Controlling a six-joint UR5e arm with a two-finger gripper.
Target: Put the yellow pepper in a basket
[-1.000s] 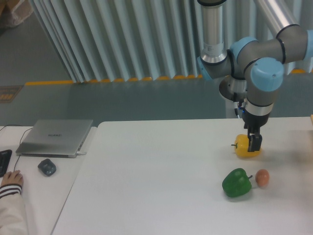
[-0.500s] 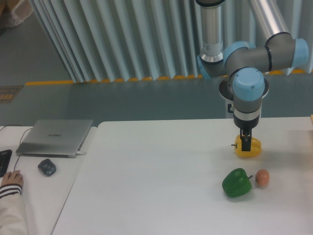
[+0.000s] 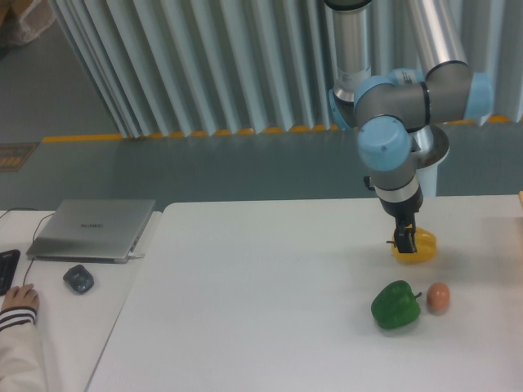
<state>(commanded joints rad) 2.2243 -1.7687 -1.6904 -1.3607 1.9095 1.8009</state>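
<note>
Grey corrugated panels and a yellow floor line run behind a white desk [image 3: 270,294] that fills the lower part of the view. Toward the desk's right edge, near its far edge, sits the yellow pepper [image 3: 418,247], resting on the desk surface with its dark stem pointing left. The tool [image 3: 404,239] shows in line with the pepper's left side, by the stem, with the arm's wrist tilted so the fingers reach in from above and slightly from the left. That placement reads as a grasp being set up or just made at the pepper's upper edge, where the body narrows enough to fit between the fingers.

Whether the fingers are clamped on the pepper, only touching it or still clear of it cannot be told: they show as one dark shape against the yellow, and no gap between them is visible.

Nearer the front edge lie the green pepper [image 3: 396,305] and, just to its right, a small orange-pink fruit [image 3: 439,296], both apart from the tool and likely left alone.

No basket is clearly in view; only a sliver of something tan at the far right border [image 3: 520,204] is cut off by the frame. On a lower side surface at left sit a closed laptop [image 3: 92,229] and a mouse [image 3: 78,279], and a person's hand [image 3: 18,299] rests at the lower left corner.
</note>
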